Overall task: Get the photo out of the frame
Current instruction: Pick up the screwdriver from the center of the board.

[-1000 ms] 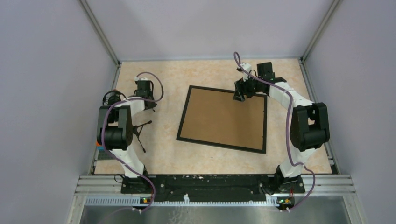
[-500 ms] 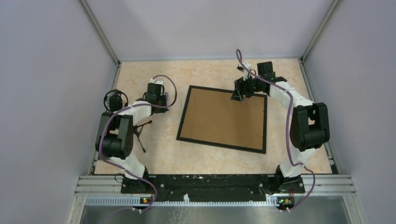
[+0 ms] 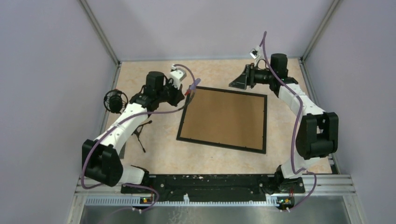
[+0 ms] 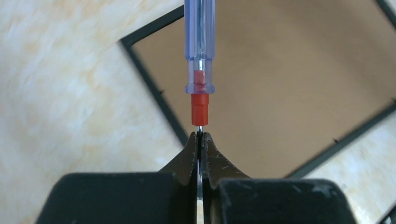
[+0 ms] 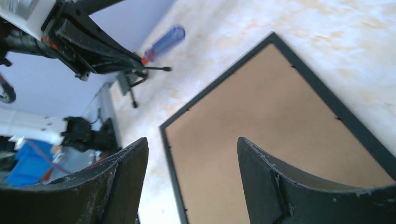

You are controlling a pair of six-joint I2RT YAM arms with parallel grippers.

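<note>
Top external: frame (image 3: pixel 223 119) lies flat on table (image 3: pixel 159 156), brown back up. Left gripper (image 4: pixel 200 140) clamped tight on screwdriver (image 4: pixel 200 46) shaft, over the frame's far-left corner. Right gripper (image 5: pixel 191 142) wide open, empty, above the frame's far edge.

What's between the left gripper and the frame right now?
Only the screwdriver, clamped in the left gripper, its handle over a corner of the frame; the left wrist view shows it.

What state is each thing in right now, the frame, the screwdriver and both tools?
frame: lying flat, brown back up, back board in place
photo: hidden from view
screwdriver: gripped by its metal shaft, handle pointing toward the frame
left tool: shut on the screwdriver
right tool: open, holding nothing
</note>
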